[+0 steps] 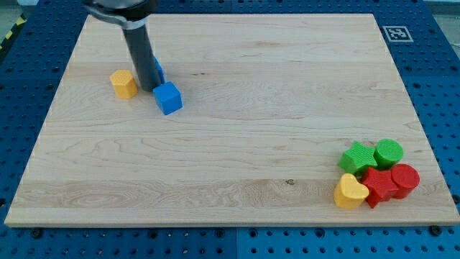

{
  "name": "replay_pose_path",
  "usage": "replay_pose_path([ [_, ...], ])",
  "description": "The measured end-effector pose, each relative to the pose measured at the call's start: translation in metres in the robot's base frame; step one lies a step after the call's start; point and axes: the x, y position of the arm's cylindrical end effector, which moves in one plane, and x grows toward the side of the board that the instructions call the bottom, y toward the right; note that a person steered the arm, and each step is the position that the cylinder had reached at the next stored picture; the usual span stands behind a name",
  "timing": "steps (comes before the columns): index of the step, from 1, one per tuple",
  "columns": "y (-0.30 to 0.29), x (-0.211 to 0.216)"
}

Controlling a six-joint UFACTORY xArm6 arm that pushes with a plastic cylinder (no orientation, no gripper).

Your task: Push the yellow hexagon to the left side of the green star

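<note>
Camera view: my tip sits just right of the yellow hexagon; no hand shows.

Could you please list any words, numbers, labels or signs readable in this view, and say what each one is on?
No readable words or numbers anywhere.
One sign: a black-and-white square marker printed on the blue surface beside the wooden board at the view's top right corner; it is a pattern, not text.
The blocks carry no labels.
</note>
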Motion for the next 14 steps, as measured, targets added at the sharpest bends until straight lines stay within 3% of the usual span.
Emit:
replay_pose_path([
  [1, 0.0, -0.021],
  [2, -0.046, -0.048],
  [5, -0.043, 0.004],
  [7, -0.066, 0.006],
  [11, -0.078, 0.048],
  [14, -0.035, 0.091],
])
